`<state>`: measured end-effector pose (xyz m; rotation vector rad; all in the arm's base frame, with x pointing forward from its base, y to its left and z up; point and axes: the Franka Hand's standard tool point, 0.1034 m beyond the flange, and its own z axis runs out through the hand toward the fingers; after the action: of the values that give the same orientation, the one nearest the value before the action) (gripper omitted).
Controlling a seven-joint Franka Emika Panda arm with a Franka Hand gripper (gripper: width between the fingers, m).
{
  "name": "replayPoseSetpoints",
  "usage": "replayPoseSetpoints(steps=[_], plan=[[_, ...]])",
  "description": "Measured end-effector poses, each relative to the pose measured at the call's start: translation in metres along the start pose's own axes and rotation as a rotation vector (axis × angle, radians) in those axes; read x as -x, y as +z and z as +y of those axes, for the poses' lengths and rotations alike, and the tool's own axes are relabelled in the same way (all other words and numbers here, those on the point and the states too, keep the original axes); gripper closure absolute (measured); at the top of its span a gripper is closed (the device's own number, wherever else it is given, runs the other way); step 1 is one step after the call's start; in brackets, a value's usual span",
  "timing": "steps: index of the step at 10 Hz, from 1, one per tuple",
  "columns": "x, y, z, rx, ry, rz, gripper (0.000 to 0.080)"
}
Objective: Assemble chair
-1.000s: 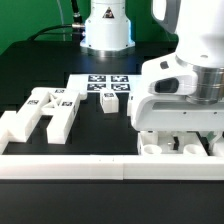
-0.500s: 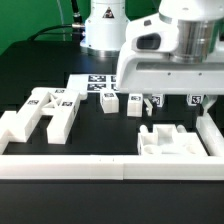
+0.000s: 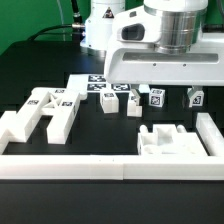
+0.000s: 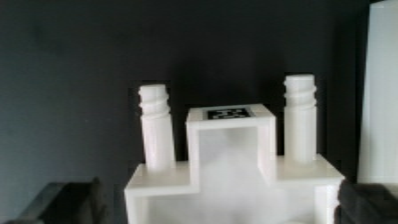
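At the exterior view's left, we see the H-shaped frame (image 3: 45, 112) lying loose. Small pegs (image 3: 108, 101) stand mid-table, unjoined. Rightward, the boxy seat (image 3: 170, 140), bearing two level posts (image 4: 302, 115), rests by the border wall (image 3: 70, 165). Our gripper (image 4: 217, 205) hangs above, released and empty. We judge that most of the assembly remains.

Dark gripper fingers (image 4: 64, 204): we see only edge-cropped tips.
Chunky white plastic chair part (image 4: 231, 185): base cropped, tag blurred.
Flat white marker board (image 3: 88, 80): partly behind white robot arm (image 3: 165, 55).
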<state>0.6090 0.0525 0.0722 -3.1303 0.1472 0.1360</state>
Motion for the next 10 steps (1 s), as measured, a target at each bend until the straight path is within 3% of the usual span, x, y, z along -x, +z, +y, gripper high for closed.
replayPoseSetpoints(steps=[4,8,10], plan=[[0.047,0.016,0.035,0.016,0.053,-0.012,0.015],[0.054,0.023,0.039,0.022,0.053,-0.037,0.015],[0.058,0.025,0.045,0.034,0.044,-0.156,0.015]])
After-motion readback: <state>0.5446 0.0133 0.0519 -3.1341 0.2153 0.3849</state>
